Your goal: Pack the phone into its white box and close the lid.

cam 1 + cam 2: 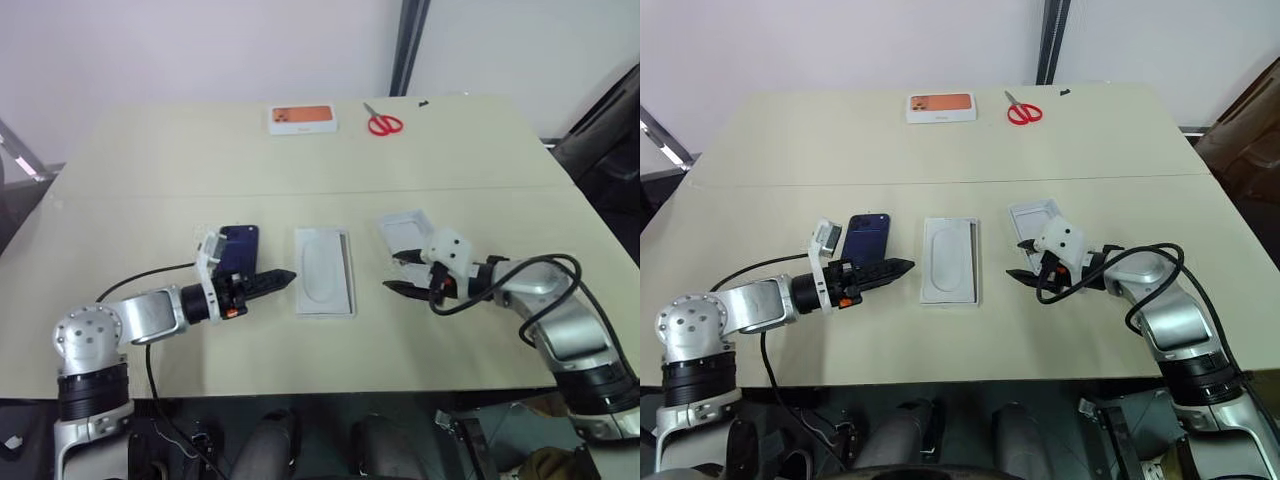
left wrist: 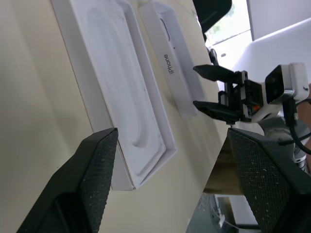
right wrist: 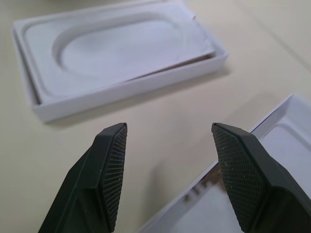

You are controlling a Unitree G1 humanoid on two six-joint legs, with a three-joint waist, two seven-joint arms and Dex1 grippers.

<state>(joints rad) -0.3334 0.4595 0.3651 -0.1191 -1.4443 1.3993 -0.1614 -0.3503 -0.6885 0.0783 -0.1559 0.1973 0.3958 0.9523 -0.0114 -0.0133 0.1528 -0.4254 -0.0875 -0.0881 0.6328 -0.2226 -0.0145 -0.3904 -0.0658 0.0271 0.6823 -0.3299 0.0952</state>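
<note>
The dark navy phone (image 1: 242, 246) lies flat on the table, left of the white box (image 1: 325, 312), which sits at the table's middle. A flat white card with an oval recess (image 1: 322, 268) rests inside the box, slightly askew. The lid (image 1: 403, 228) lies inside-up to the right of the box, its near end hidden behind my right wrist. My left gripper (image 1: 290, 277) hovers just left of the box, beside the phone, pointing at the box, open and empty (image 2: 172, 133). My right gripper (image 1: 390, 271) is between box and lid, open and empty (image 3: 168, 127).
A white box with an orange-printed top (image 1: 302, 118) and red scissors (image 1: 383, 123) lie at the table's far edge. A seam (image 1: 150, 194) crosses the tabletop. Black cables trail from both wrists near the front edge.
</note>
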